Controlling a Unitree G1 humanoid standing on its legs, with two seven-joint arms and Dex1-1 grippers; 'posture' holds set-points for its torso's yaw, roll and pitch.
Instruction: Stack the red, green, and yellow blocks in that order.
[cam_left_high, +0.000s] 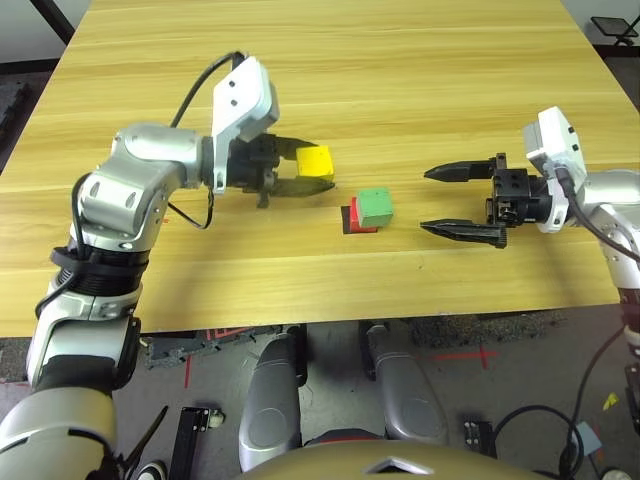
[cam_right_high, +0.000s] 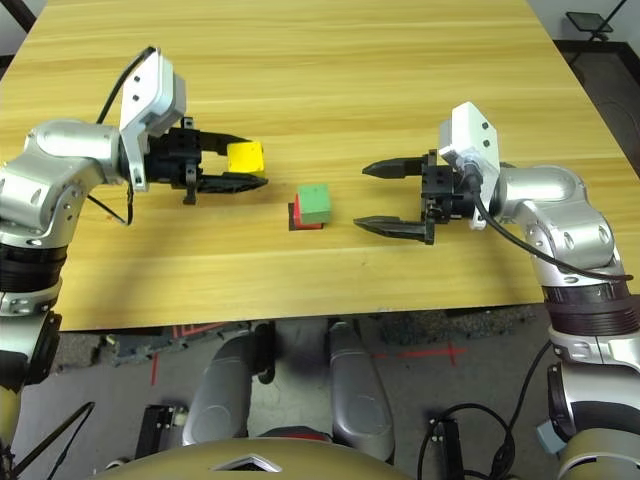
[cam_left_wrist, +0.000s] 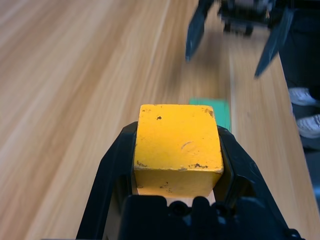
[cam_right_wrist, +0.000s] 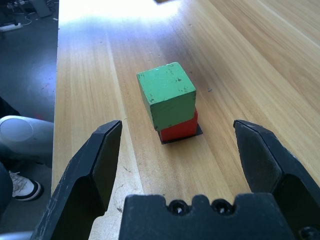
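The green block (cam_left_high: 375, 206) sits on top of the red block (cam_left_high: 362, 219), slightly skewed, at the table's middle on a flat black patch (cam_left_high: 347, 221). My left gripper (cam_left_high: 318, 166) is shut on the yellow block (cam_left_high: 315, 161), holding it well above the table to the left of the stack. In the left wrist view the yellow block (cam_left_wrist: 177, 145) fills the space between the two fingers, with the green block (cam_left_wrist: 216, 111) beyond it. My right gripper (cam_left_high: 427, 200) stands open to the right of the stack, nothing between its fingers, which point at the green block (cam_right_wrist: 166, 95) and red block (cam_right_wrist: 179, 129).
The wooden table (cam_left_high: 330, 60) stretches bare behind the blocks. Its front edge (cam_left_high: 330, 318) runs close below the stack. Beyond the table's side, the left wrist view shows a person's shoes (cam_left_wrist: 306, 107) on the floor.
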